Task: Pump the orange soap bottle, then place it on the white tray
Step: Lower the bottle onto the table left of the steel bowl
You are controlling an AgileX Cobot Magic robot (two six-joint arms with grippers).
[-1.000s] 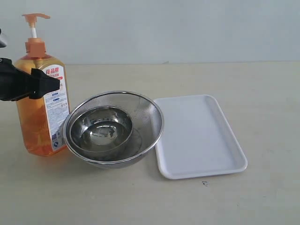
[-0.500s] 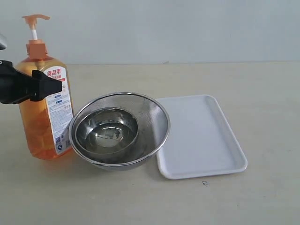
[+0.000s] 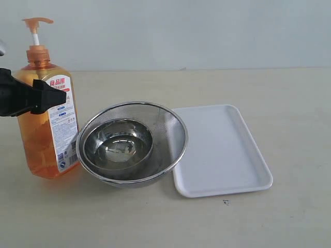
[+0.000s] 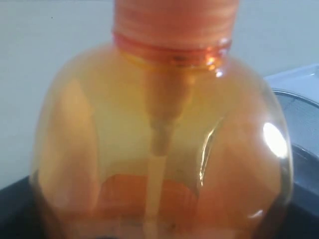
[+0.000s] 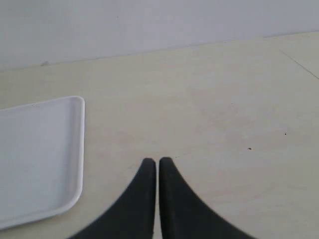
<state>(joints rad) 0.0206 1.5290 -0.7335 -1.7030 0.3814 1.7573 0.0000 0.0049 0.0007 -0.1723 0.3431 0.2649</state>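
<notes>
Table: pale, bare work surface carrying all items.

Tray: white, empty, lying flat at the right of the exterior view. It is the bottle's destination and nothing blocks its surface. Two rounded corners also appear in the right wrist view.

Strainer: round steel mesh, standing between bottle and tray, its rim overlapping the tray's near edge in this view. Any path to the tray probably has to lift over it.

Bottle: tall, orange, upright on the table at the far left, well apart from the tray. It stands just beside the strainer; contact cannot be confirmed. In the left wrist view its shoulder and dip tube fill the frame.

Bowl: steel, nested inside the strainer, holding nothing.

Left gripper: grasping the bottle high on its body, one black finger across the front near the label's top. The grip presumably steadies the bottle for pumping and suits carrying it upright.

Right gripper: clenched, fingertips pressed together, holding nothing, above bare table beyond the tray's corner. It is absent from the exterior view. Closed tips would serve to press the pump.

Pump head: raised, white stem exposed, untouched.
</notes>
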